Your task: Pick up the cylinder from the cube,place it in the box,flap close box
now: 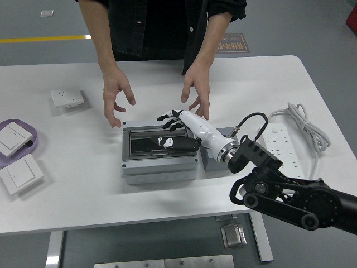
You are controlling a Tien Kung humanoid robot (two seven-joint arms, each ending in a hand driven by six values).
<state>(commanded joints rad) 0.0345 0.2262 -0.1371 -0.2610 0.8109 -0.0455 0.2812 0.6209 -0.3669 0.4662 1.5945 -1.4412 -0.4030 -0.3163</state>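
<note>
Head view, looking down over white table [78, 184]. Grey box [159, 155] sitting at centre, clear flap lying flat over the dark interior. Right hand [177, 129] resting on top of that flap, fingers [166, 118] spread and extended toward 10 o'clock, thumb [167, 142] lying across the flap, grasping nothing. White forearm running back toward 4 o'clock into black right arm [290, 195], which enters from the lower right corner. Left arm out of view.

Cylinder not discernible; whether it lies inside the box under the flap cannot be told. Grey cube [215, 156] standing just beside the box at 3 o'clock, touching or nearly touching its wall, partly covered by the wrist.

Person standing at 12 o'clock, dark sleeves [223, 8] rolled. One person's hand [115, 96] hovering above the far left corner of the box, fingers loosely curled, apart from the box. Other person's hand [196, 92] hovering above the far right edge, fingertips pointing down, just beside the robot's fingers, not clearly touching.

White power strip [281, 144] with coiled cable [304, 125] lying at 3 o'clock, near the right edge. Wall socket plate [67, 98] at 10 o'clock. Purple tray [30, 146] at 9 o'clock holding a white switch [10, 138]; second switch panel [21, 174] just beside the tray toward 8 o'clock.
</note>
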